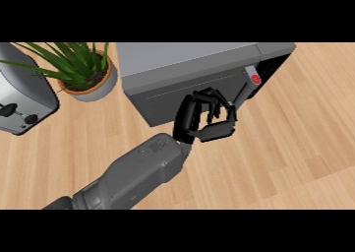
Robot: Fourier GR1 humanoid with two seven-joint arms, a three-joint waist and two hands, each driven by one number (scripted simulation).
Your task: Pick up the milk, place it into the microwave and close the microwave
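The grey microwave (187,69) stands at the back centre, its door (172,101) facing me and looking shut or nearly so. A red mark (256,78) sits on its door handle, beside the control strip at the right. My left hand (209,118) is against the right part of the door, just left of the control strip, with its fingers curled and nothing in them. Its grey forearm (136,172) comes in from the lower left. The milk shows nowhere in this view. My right hand does not show.
A potted green plant (82,69) stands just left of the microwave. A silver toaster (16,98) sits at the far left edge. Bare wooden counter (296,147) stretches to the right and front of the microwave.
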